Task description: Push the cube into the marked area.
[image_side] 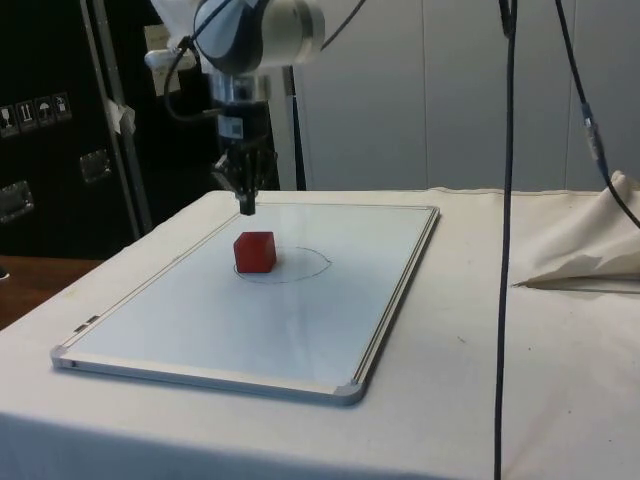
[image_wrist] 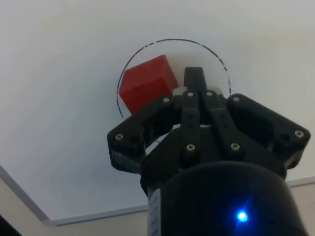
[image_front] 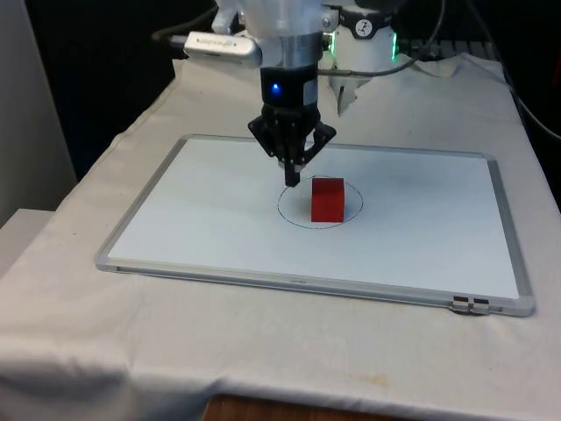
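Note:
A red cube stands on a white board inside a thin black circle drawn near the board's middle. The cube sits toward the side of the circle nearest the front view's near edge. My black gripper is shut, fingers pressed together, pointing straight down. Its tip hangs well above the board at the circle's far rim, slightly to the front view's left of the cube and a short gap away from it.
The board has a grey metal frame and lies on the white tablecloth. A black cable hangs down in the side view. Crumpled cloth lies at the table's far side there.

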Tool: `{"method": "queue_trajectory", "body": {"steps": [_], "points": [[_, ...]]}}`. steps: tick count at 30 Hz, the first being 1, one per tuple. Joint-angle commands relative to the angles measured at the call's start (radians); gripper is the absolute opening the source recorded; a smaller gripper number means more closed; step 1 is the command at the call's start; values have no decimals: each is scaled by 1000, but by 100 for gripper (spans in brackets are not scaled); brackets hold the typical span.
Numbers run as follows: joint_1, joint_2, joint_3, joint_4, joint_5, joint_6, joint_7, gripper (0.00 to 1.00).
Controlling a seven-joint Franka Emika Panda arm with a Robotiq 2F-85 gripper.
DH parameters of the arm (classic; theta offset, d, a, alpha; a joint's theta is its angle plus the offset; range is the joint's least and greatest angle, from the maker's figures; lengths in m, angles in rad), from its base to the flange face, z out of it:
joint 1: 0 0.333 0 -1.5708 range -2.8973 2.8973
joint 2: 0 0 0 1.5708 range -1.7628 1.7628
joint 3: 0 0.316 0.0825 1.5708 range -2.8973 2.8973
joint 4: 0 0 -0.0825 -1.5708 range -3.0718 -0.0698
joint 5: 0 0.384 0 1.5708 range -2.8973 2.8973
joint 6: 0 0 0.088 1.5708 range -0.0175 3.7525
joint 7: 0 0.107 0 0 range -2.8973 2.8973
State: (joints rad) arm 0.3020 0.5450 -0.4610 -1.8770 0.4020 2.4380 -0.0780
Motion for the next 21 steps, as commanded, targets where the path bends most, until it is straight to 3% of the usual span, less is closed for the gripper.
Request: {"method": "queue_trajectory", "body": {"steps": [1,6,13,14,21], "points": [[4,-9,-11,3,-11,-19,15,0],[0,-29,-19,14,-12,-37,20,0],[4,-73,-44,23,-26,-85,52,0],[0,-66,-35,22,-16,-71,38,0],[5,-126,-57,19,-35,-115,55,0]]}}
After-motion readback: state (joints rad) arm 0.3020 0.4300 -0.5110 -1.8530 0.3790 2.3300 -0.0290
